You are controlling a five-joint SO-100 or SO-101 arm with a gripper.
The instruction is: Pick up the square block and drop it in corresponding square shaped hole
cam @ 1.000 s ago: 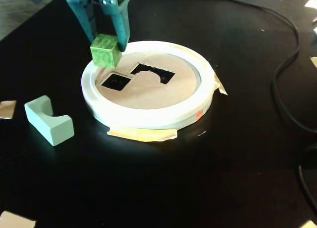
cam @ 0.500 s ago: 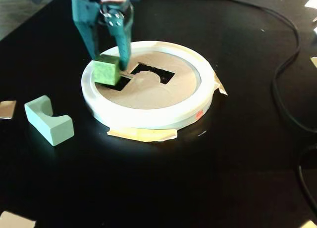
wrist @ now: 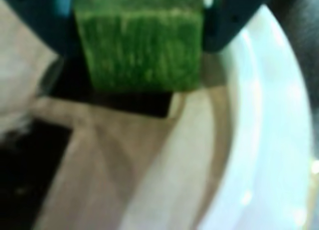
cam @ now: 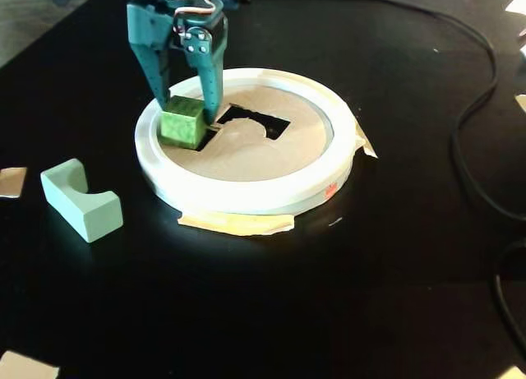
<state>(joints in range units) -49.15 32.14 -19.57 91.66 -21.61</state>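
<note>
My teal gripper [cam: 187, 108] is shut on a green square block [cam: 182, 122], one finger on each side. The block hangs over the left part of a round white container [cam: 246, 194] with a brown cardboard lid [cam: 246, 153]. In the wrist view the block [wrist: 142, 45] fills the top between my gripper [wrist: 139, 38] fingers, right above a dark square hole [wrist: 124, 100] cut in the lid. In the fixed view the block's lower edge sits at that hole [cam: 201, 139]; whether it touches the lid I cannot tell.
A second dark cutout [cam: 255, 120] lies in the lid to the right. A pale green arch-shaped block [cam: 80, 200] lies on the black table at the left. Tape scraps [cam: 237, 223] stick out under the container. Black cables [cam: 485, 108] run along the right.
</note>
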